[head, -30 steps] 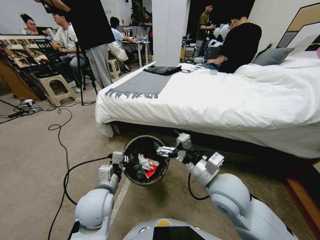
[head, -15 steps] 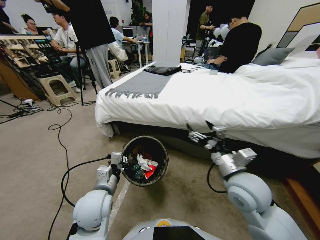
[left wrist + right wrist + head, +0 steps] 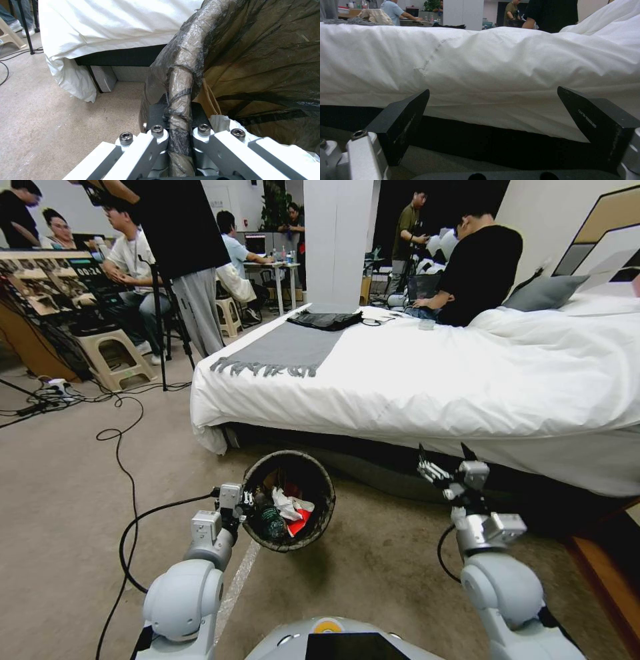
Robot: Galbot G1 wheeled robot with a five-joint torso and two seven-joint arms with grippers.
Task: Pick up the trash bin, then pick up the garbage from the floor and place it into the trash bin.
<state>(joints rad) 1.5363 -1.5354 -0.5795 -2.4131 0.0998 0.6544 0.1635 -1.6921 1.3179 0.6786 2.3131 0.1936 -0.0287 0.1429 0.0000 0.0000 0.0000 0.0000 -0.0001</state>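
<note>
Clamping the crinkled bag-wrapped rim of the one round trash bin (image 3: 289, 500), the left tool (image 3: 244, 501) holds it off the floor beside the bed (image 3: 427, 373); garbage (image 3: 288, 511) lies inside. Farther right, the right tool (image 3: 443, 457) spreads two black wedge fingers (image 3: 403, 120) wide, empty.

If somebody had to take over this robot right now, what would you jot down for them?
Left gripper: shut on the bag-lined rim of the trash bin, held up off the floor beside the bed.
Right gripper: open, holding nothing, up near the bed's edge, apart from the bin.
Garbage: white tissue, a red packet and a bottle lie inside the bin.
Done: bin picked up, several pieces in it.
Left: no litter on the floor in these views; check the floor elsewhere before calling it finished.
</note>
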